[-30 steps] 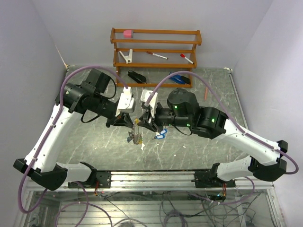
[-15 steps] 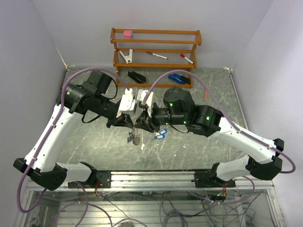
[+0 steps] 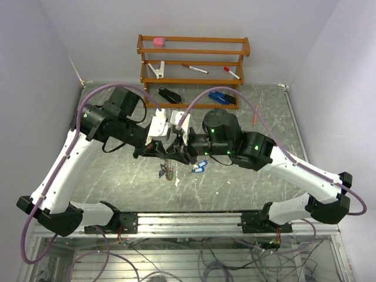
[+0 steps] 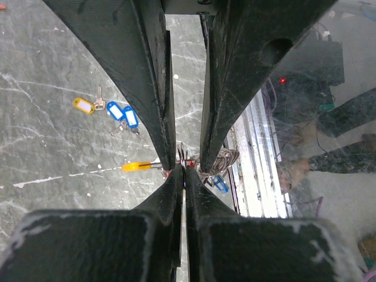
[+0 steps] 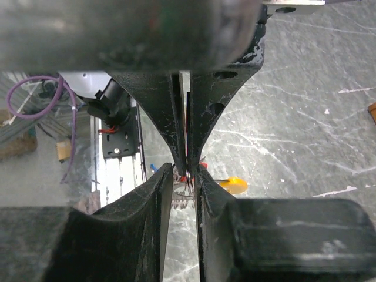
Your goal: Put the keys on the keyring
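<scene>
Shells white on left arm (image 3: 59, 170) and right arm (image 3: 305, 173); joints and bases black. Purple cable (image 3: 108, 86) loops off each. Green lights (image 3: 255, 143) on right arm's black housings. Left pincer fingers (image 4: 147, 88) black, tapered, weave-textured; round hole at 2 o'clock.

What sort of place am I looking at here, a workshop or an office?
Most likely a robot test bench in a lab: a left arm and right arm bolted to a rail at the table edge, plain walls boxing it in, loose cables below.

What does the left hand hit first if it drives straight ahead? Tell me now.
Likely the right hand, facing the left hand tip to tip at the keyring; depth is unclear.
</scene>
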